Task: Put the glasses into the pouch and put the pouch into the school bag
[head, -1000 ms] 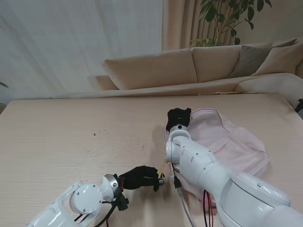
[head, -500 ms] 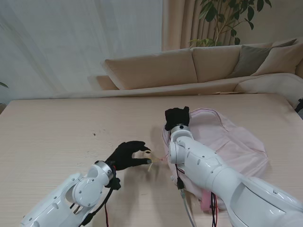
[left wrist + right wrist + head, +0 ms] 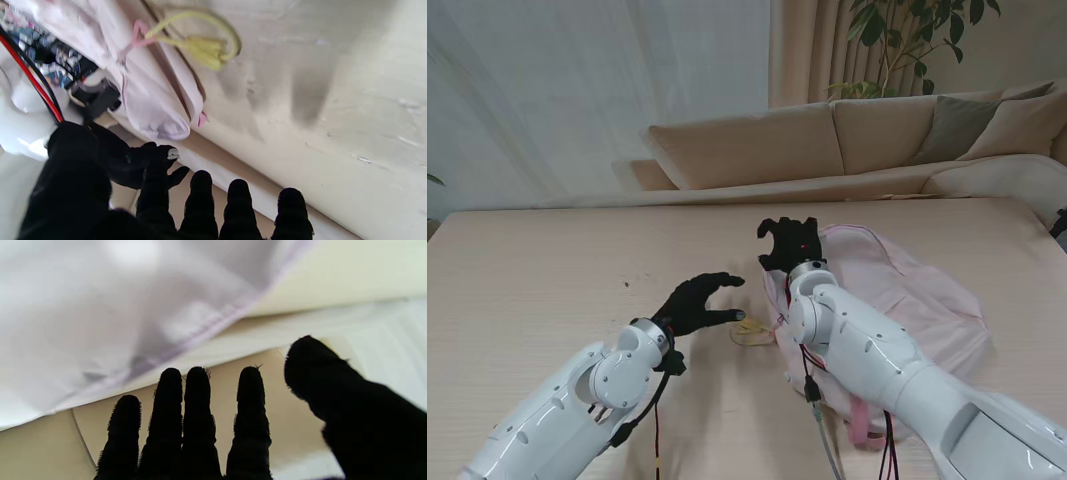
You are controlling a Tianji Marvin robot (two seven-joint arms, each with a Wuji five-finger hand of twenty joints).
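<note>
Stand view: left hand [image 3: 695, 303] fingers spread, empty, just left of the school bag [image 3: 907, 290]; a yellow looped cord lies on the worktop [image 3: 547, 270] against the bag's left edge. Left wrist view alone shows the pink zip pull [image 3: 135, 33] joined to the cord. Right hand [image 3: 789, 240] spread, empty, at the bag's far-left edge.

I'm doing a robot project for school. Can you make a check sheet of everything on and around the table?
Surface: pale wooden table, a few small dark specks.
Job's things: pink school bag lying flat on the right; a yellow looped cord beside its left edge; glasses not made out.
Clutter: nothing seen.
Hands: left hand open, above the table; right hand open, over the bag's far edge.
Cables: red and black wires along both arms.
Surroundings: beige sofa, white curtain, plant.
</note>
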